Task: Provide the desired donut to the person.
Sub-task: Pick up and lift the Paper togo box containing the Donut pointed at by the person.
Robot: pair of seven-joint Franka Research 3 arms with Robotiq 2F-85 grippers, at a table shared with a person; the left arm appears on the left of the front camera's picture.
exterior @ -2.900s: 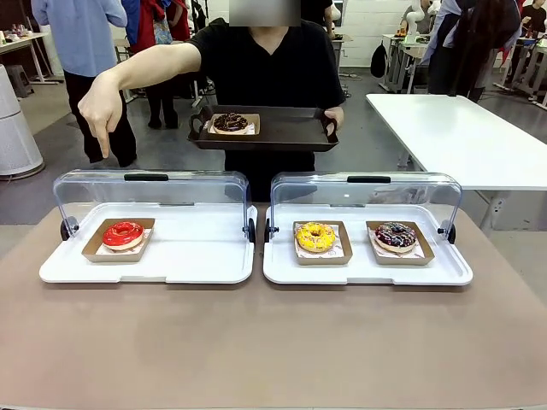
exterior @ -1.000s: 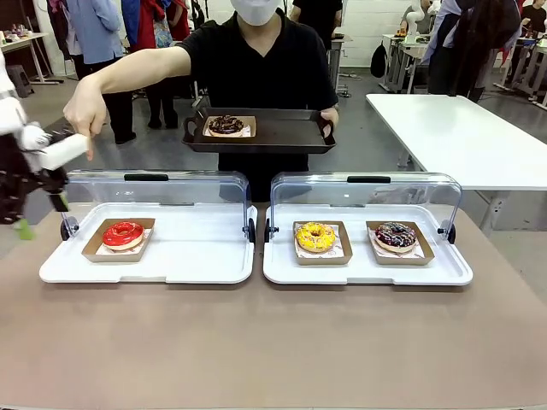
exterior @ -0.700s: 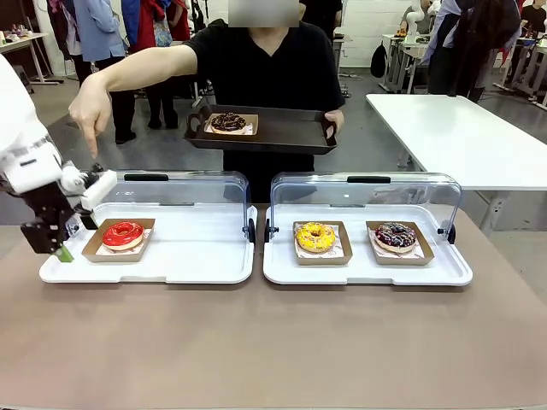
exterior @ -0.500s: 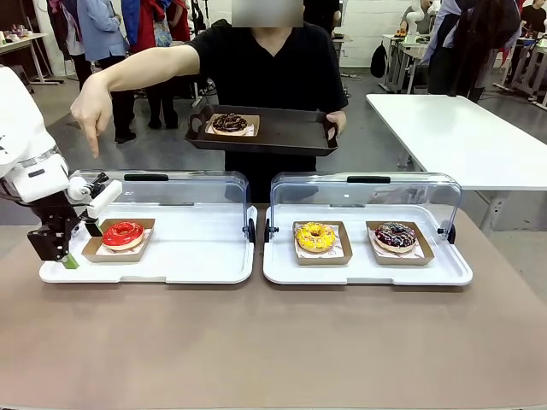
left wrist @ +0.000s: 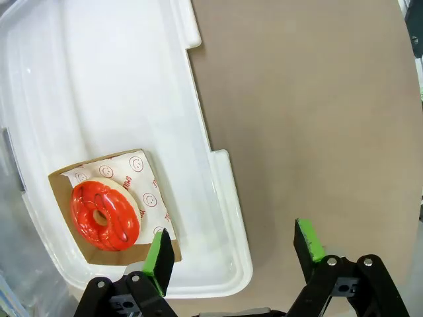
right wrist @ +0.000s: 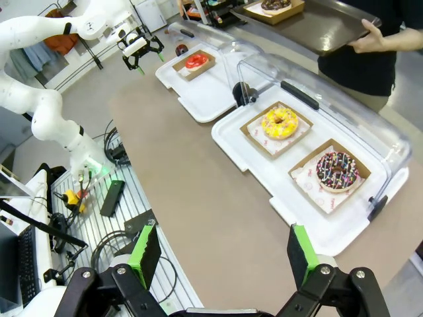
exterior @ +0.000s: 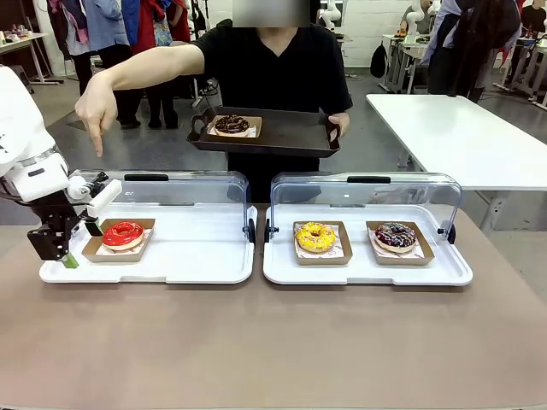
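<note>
One red donut on a cardboard square lies in the left white tray below the person's pointing hand; my left gripper, wide open and empty, hovers just beside it, so I should pinch the cardboard edge, not the icing.

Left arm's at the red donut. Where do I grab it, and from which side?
Probably the brown cardboard tray under the red donut, not the icing: pinch its wall nearest the left gripper, fingers coming down at its left end; the open clear lid stands behind it.
</note>
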